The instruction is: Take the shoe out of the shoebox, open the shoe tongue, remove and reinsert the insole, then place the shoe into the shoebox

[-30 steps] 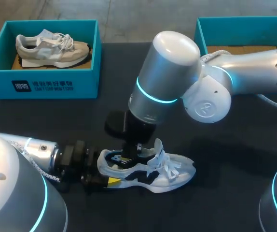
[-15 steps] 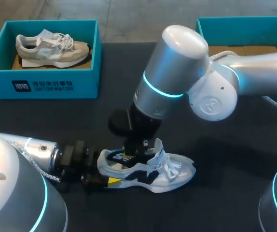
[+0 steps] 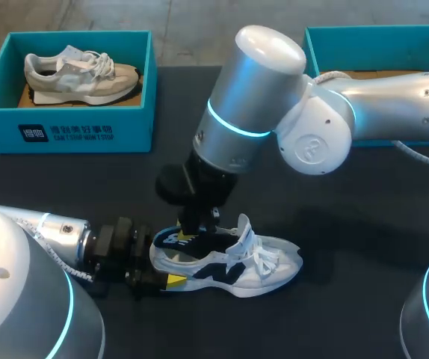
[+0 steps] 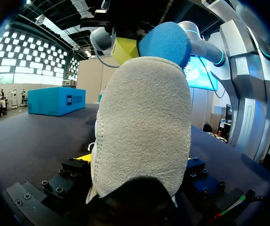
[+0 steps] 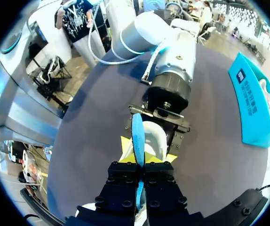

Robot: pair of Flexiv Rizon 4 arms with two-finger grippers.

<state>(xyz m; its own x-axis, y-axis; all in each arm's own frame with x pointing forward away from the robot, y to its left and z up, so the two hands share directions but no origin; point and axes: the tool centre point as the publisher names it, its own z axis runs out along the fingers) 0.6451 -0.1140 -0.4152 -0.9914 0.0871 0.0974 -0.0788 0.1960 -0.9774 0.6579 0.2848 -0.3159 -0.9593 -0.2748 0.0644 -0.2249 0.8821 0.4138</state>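
Dark tabletop (image 3: 349,239) carries the white-and-navy shoe (image 3: 267,265), upright on its sole, well apart from the teal shoebox (image 3: 364,31) at the far right. Left gripper (image 3: 164,265) is clamped on the shoe's heel — a finger on either side. Right gripper (image 5: 143,157) is closed on the blue insole (image 5: 137,134) — held edge-on over the shoe's opening.

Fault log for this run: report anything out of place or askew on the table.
Only the blue insole stands out: it sticks up on edge, part-way out of the white shoe, pinched in the right gripper while the left gripper clamps the heel. That fits the removal step; nothing looks spilled or damaged.
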